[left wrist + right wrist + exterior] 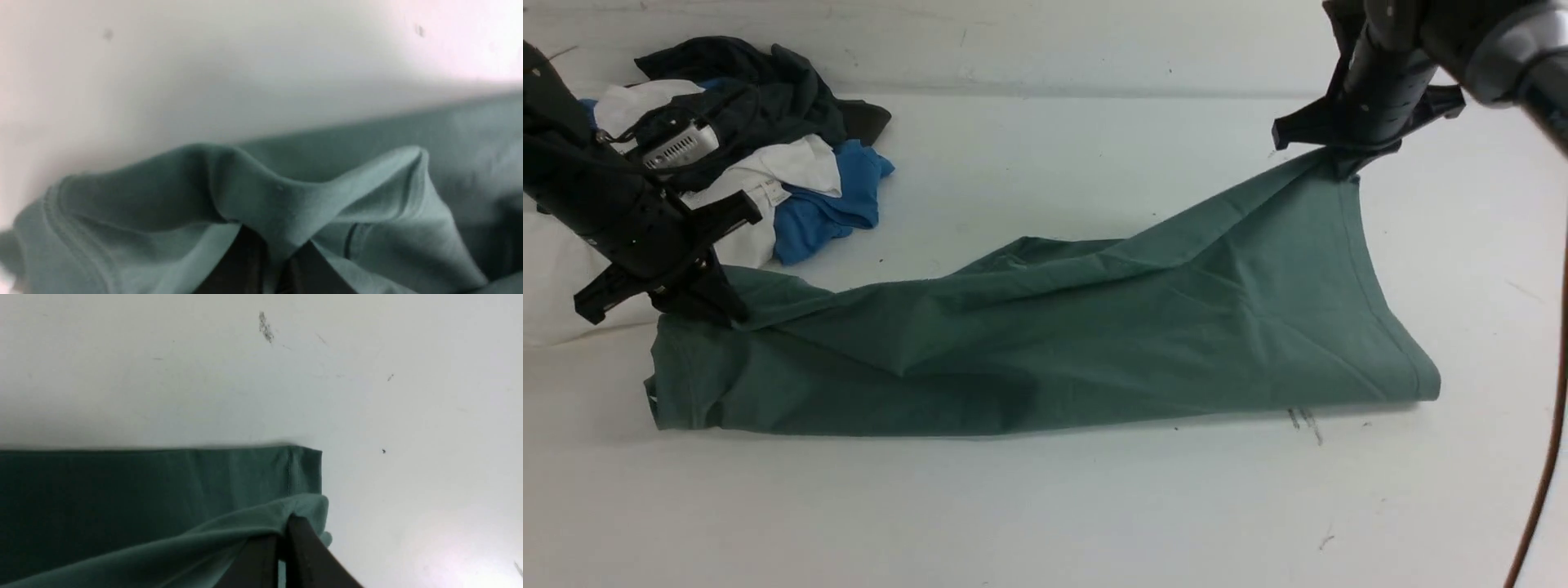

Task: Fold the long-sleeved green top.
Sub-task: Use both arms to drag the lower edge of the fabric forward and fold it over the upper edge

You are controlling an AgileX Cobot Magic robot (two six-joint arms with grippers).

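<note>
Green long-sleeved top (1094,343) lies stretched across the table (1045,523), on the near side of the clothes pile (768,147) and running off to that pile's right.

My left gripper (715,314) sits low, just in front of the pile, jaws pressed together on a ridge of the top's edge. My right gripper (1343,163) is far to the pile's right, raised off the table, jaws pinching the hem corner.

Risks:
- Both bites look thin, so tension between the arms could pull cloth out of either pinch.
- Right end is high and left end low, so the carried edge could land skewed.
- The left arm is very close to the pile and could snag the white shirt on a sweep.
- Slack mid-span could crease under the fold.

Can't see:
- Sleeves, chest print and neck tag. They may be tucked under, I can't tell.
- Left fingertips (245,265) are mostly buried in cloth, and that wrist view is blurred.
- The right arm is cut off by the front view's top edge.
</note>
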